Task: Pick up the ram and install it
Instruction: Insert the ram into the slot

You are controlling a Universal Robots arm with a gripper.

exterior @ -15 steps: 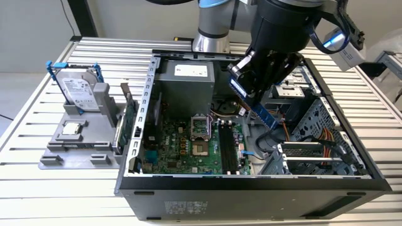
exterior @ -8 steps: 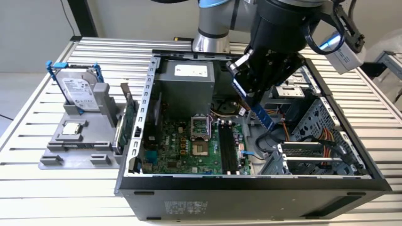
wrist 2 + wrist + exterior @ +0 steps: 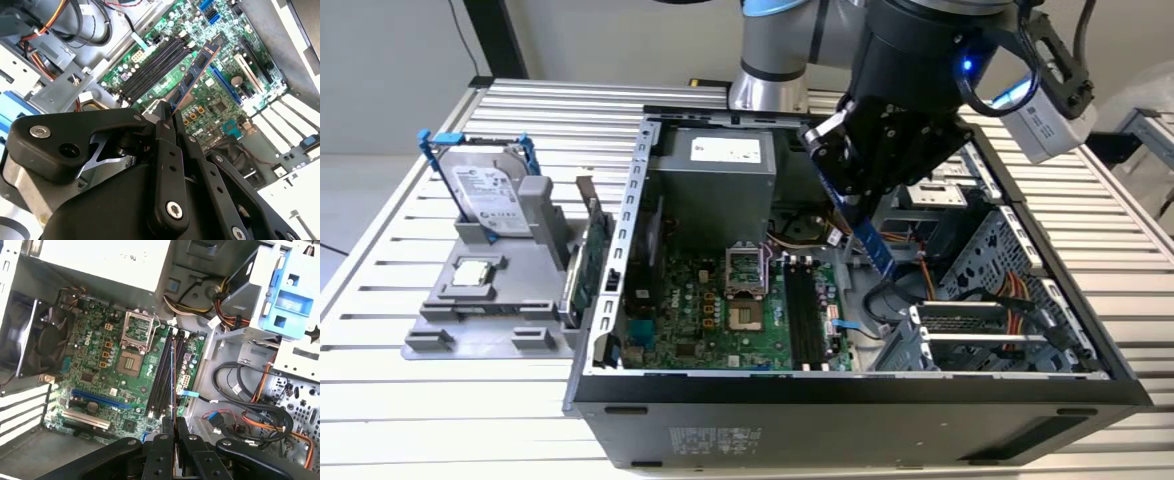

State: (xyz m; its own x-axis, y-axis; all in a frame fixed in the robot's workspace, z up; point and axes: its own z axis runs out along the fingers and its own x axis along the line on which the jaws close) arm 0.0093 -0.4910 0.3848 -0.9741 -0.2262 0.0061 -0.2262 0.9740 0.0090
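Second wrist view shows ram broadside, clamped in the tool.

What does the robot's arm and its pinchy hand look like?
The arm is a round silver-grey tube with a blue cap. Its wrist is a chunky black cylinder with a small blue light, a pale grey camera box and black cables. The gripper is matte black, built from flat jointed bars with shiny silver screws.

Bright, even light; glare whitens the table; the computer case interior lies in soft shadow.
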